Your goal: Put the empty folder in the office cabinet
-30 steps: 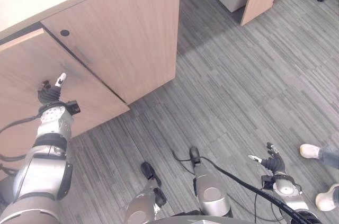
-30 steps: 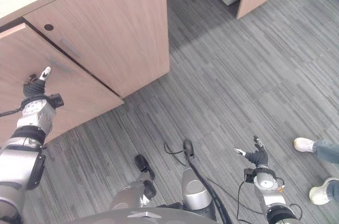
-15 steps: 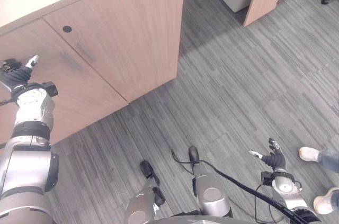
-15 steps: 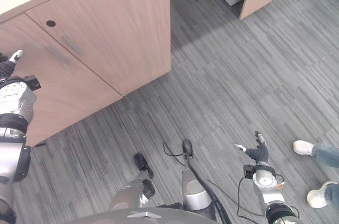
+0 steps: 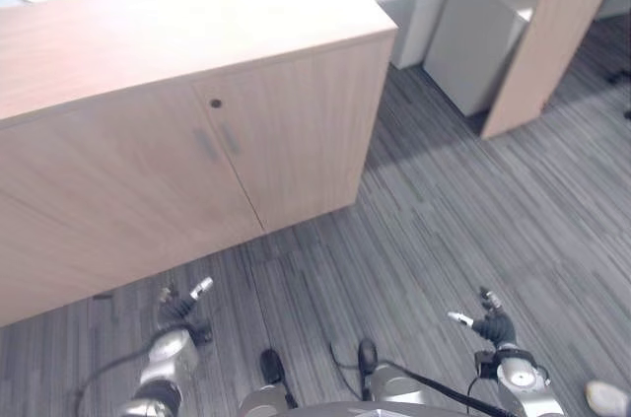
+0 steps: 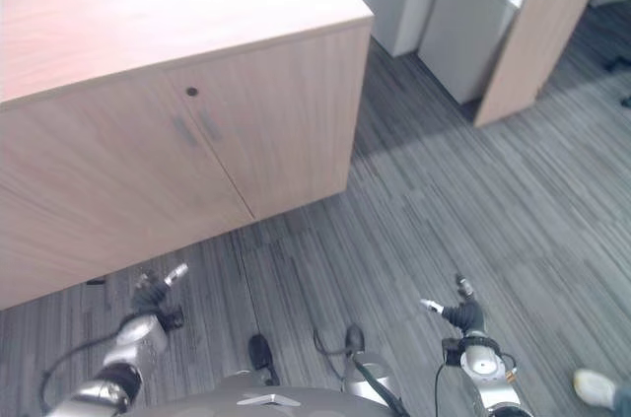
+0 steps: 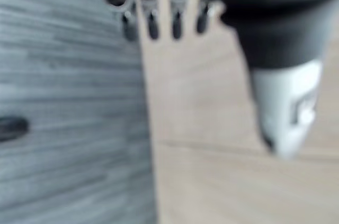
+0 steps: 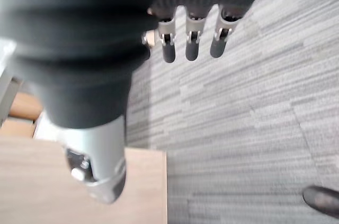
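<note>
The office cabinet (image 5: 296, 146) is a low light-wood unit with two doors, both shut, and a small dark keyhole (image 5: 215, 103) near their seam. My left hand (image 5: 177, 311) hangs over the grey floor in front of the left door (image 5: 108, 210), apart from it, fingers (image 7: 164, 15) straight and holding nothing. My right hand (image 5: 490, 326) hangs low at the right over the carpet, fingers (image 8: 193, 41) relaxed and empty.
The cabinet's wooden top (image 5: 168, 23) runs into a white desk whose wood side panel (image 5: 537, 52) stands at the back right, next to a white pedestal (image 5: 473, 42). A person's shoe (image 6: 596, 387) rests at the lower right. Grey carpet (image 5: 463, 210) lies open between.
The camera has swung up and back. The left cabinet door, ajar a second ago, is shut. My left hand has drawn back from the door and dropped a little.
</note>
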Controlling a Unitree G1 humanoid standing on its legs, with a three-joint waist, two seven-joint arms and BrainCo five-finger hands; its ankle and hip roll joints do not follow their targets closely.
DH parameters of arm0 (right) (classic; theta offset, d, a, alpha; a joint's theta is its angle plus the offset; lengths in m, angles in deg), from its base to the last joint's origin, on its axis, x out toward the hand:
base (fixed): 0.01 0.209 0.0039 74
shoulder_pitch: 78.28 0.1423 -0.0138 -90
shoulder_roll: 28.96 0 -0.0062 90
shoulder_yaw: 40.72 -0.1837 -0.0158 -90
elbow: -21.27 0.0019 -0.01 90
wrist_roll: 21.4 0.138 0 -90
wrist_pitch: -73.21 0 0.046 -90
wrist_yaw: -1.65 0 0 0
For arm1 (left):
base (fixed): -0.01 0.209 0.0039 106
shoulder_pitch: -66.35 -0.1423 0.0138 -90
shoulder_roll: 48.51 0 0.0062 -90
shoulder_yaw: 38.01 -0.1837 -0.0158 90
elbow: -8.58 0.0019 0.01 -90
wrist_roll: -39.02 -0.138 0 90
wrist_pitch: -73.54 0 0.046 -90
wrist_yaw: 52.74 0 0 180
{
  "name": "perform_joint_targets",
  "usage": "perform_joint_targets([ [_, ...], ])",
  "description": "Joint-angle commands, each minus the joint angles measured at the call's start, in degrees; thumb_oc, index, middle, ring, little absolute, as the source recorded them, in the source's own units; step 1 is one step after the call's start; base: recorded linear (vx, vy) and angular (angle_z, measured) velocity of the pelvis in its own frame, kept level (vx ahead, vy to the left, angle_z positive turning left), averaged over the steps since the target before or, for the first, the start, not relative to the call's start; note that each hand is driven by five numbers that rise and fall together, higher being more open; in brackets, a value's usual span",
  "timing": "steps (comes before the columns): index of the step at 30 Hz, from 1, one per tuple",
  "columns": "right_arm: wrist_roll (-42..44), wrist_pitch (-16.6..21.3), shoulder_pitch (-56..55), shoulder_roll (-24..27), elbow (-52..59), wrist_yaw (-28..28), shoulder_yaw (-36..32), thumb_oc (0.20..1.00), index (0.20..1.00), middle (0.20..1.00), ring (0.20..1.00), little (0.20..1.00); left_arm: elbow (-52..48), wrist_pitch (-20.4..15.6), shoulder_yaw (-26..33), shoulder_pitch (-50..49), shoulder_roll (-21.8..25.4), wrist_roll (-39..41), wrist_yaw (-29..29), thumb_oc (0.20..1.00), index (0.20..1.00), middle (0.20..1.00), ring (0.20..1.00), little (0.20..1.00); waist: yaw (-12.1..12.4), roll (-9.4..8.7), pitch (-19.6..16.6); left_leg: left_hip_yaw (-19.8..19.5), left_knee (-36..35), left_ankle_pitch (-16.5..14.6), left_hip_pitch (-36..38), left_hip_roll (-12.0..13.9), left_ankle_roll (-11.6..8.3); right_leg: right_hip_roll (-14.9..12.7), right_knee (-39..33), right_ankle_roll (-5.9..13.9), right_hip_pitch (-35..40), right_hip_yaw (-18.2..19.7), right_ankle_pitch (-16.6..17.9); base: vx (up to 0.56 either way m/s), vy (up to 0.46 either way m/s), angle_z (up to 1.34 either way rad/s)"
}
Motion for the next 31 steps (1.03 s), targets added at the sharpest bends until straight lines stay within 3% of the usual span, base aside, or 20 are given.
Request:
perform_joint_targets([
  [1,-1.25,-2.48,1.83,0.53,-1.83,8.95,1.36,1.0,1.0,1.0,1.0,1.0,0.32,-0.55,1.02,4.37,4.28,-1.1,6.62,1.0,1.0,1.0,1.0,1.0,1.85,-0.17,0.14,-1.14,1.49,-9.46,3.21,-0.23,-0.2,-1.56,5.43,0.88,-1.87,1.18,-6.25,-0.01,-0.215,0.43],
  [4,-2.78,-4.34,2.33,0.58,-2.88,11.4,2.42,1.0,1.0,1.0,1.0,1.0,0.65,2.22,1.25,2.04,3.71,-0.34,8.35,1.0,1.0,1.0,1.0,1.0,3.15,-0.21,0.09,-1.79,1.91,-8.95,3.17,0.54,-0.87,-1.11,5.1,0.29,-0.85,-0.34,-6.69,-0.03,-0.217,0.25],
  [5,-4.12,-6.63,3.59,0.38,-5.84,14.51,3.91,1.0,1.0,1.0,1.0,1.0,3.67,7.92,1.44,-0.22,2.71,-2.1,11.04,1.0,1.0,1.0,1.0,1.0,4.92,-0.38,0.17,-2.85,3.55,-8.62,2.53,1.05,-1.5,-0.83,4.86,-0.32,0.15,-2.31,-7.02,-0.09,-0.382,0.21],
  [7,-5.47,-7.35,4.7,-0.07,-7.96,15.73,4.68,1.0,1.0,1.0,1.0,1.0,6.53,10.52,0.92,-1.25,1.35,-1.72,13.18,1.0,1.0,1.0,1.0,1.0,6.02,-0.7,0.32,-3.67,6.26,-9.29,1.44,0.6,-1.49,-1.04,4.7,-0.65,0.59,-3.4,-6.94,-0.07,-0.241,0.4],
  [8,-5.79,-8.02,5.33,-0.39,-9.05,16.43,5.18,1.0,1.0,1.0,1.0,1.0,8.3,14.26,0.73,-1.92,0.39,-1.46,14.63,1.0,1.0,1.0,1.0,1.0,6.74,-0.97,0.45,-4.21,8.3,-10.14,0.64,-0.12,-1.21,-1.31,4.4,-0.7,0.99,-3.93,-6.74,-0.04,-0.106,0.39],
  [10,-5.21,-9.41,6.59,-1.28,-11.4,17.42,5.35,1.0,1.0,1.0,1.0,1.0,11.89,16.43,-0.04,-2.75,-1.45,-3.77,18.41,1.0,1.0,1.0,1.0,1.0,7.81,-1.47,0.57,-5.36,12.05,-12.39,-0.63,-2.12,-0.2,-1.75,3.95,-0.8,1.59,-4.48,-6.43,-0.04,-0.133,0.13],
  [13,-3.76,-12.66,8.69,-2.82,-14.96,17.15,4.85,1.0,1.0,1.0,1.0,1.0,15.45,17.59,-1.75,-3.17,-3.13,-4.48,15.77,1.0,1.0,1.0,1.0,1.0,8.77,-1.55,0.01,-6.59,13.88,-15.31,-0.49,-5.85,1.99,-1.62,3.45,-0.63,2.05,-4.39,-6.04,-0.03,-0.055,0.11],
  [16,-2.29,-13.6,9.89,-5.04,-19.63,16.33,4.45,1.0,1.0,1.0,1.0,1.0,18.21,21.14,-1.5,-2.08,-3.55,-5.86,13.01,1.0,1.0,1.0,1.0,1.0,8.53,-0.72,-1.31,-7.01,6.98,-13.29,2.84,-6.68,2.72,-0.13,3.48,-0.54,2.24,-3.9,-6.26,0.04,0.018,0.15],
  [19,-2.78,-14.15,10.03,-7.21,-21.28,15.84,4.72,1.0,1.0,1.0,1.0,1.0,21.93,21.13,-1.58,-0.83,-4.51,-9.13,10.49,1.0,1.0,1.0,1.0,1.0,8.21,-1.03,-3.27,-8.37,2.86,-11.82,4.36,-7.29,2.77,0.91,2.13,-0.26,2.83,-2.54,-5.68,0.09,0.011,0.14],
  [31,-5.37,-14.69,8.63,-8.85,-20.16,15.33,7.65,1.0,1.0,1.0,1.0,1.0,21.52,20.89,-3.65,0.3,-5.22,-9.06,10.3,1.0,1.0,1.0,1.0,1.0,7.81,-1.39,-4.37,-7.29,1.56,-12.84,6.59,-8.05,3.92,0.89,1.27,0.01,4.13,-1.88,-5.67,0.03,0.022,-0.01],
])
